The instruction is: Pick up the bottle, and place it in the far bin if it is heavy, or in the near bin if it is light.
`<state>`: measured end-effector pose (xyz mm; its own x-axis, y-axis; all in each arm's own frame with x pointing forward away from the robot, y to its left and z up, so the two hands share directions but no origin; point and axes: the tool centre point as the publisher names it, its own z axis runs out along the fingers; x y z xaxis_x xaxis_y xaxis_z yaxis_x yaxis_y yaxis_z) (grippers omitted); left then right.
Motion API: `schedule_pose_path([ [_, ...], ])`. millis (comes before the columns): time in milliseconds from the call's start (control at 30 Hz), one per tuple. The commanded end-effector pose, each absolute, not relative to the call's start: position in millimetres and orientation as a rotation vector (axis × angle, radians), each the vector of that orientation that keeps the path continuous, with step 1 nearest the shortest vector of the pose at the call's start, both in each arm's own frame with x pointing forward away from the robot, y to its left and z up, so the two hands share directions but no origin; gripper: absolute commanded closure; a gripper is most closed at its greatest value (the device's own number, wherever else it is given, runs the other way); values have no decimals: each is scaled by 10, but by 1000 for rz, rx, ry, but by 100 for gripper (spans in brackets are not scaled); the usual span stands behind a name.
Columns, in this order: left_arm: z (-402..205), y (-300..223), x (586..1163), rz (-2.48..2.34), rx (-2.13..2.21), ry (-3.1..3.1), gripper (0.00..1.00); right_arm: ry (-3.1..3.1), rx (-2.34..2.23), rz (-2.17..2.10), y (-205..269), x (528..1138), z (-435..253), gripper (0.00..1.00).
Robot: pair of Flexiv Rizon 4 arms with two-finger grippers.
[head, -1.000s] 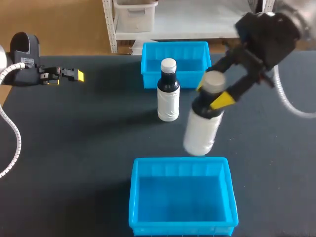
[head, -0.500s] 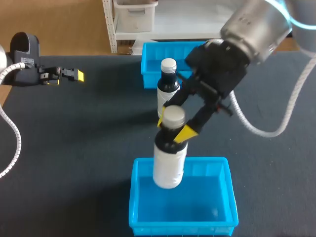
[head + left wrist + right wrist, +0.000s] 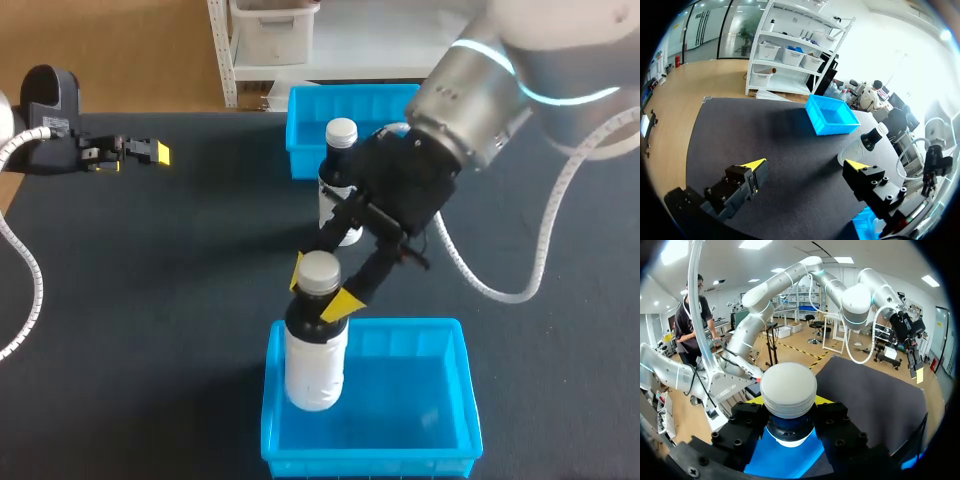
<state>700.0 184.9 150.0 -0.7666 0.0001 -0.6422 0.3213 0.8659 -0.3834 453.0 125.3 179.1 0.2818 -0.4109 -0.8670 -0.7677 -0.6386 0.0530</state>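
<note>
A white bottle (image 3: 317,352) with a dark neck and a pale cap (image 3: 320,272) is held by the right gripper (image 3: 320,292), which is clamped on the neck just under the cap, one yellow-tipped finger on each side. The right arm is brought in from the right side of the head view and is stretched past the middle of the dark counter (image 3: 150,300). The bottle is carried nearly upright, and its lower body is seen over the left part of the near bin (image 3: 462,360), a bright blue open tray at the front edge of the counter. Whether the base is touching the floor of that bin cannot be told. In the right wrist view the cap is seen from above between the black fingers, and blue is seen beneath the bottle.

A second bottle (image 3: 341,135) of the same kind, white-capped and dark-shouldered, is stood upright on the counter just in front of the far bin (image 3: 300,135); its lower half is partly hidden behind the right arm. The far bin, also bright blue, is set at the back of the counter, well apart from the near bin.

The left gripper (image 3: 148,152) is held at the left edge of the counter, well apart from both bottles and both bins. In the left wrist view its fingers are spread wide, nothing is held between them, and the far bin is seen ahead of them across the counter.
</note>
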Motion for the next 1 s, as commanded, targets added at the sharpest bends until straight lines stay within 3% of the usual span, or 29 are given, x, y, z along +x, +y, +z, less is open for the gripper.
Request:
schedule_pose_path([
  [33,1500,1850,7000,-636,231,2374,0,1068,-2182,1294,1299,4553,1688,100],
  [667,1500,1850,7000,-636,231,2374,0,1137,-2191,1244,1168,4666,1435,100],
  [700,1500,1850,7000,-636,231,2374,0,1141,-2193,1242,1165,4671,1430,95],
  [733,1500,1850,7000,-636,231,2374,0,1146,-2195,1240,1162,4677,1424,71],
  [767,1500,1850,7000,-636,231,2374,0,1149,-2197,1238,1160,4682,1419,54],
  [800,1500,1850,7000,-636,231,2374,0,1151,-2200,1237,1157,4687,1415,15],
  [833,1500,1850,7000,-636,231,2374,0,1154,-2204,1235,1154,4691,1410,0],
  [1000,1500,1850,7000,-636,231,2374,0,1163,-2228,1214,1138,4706,1405,0],
])
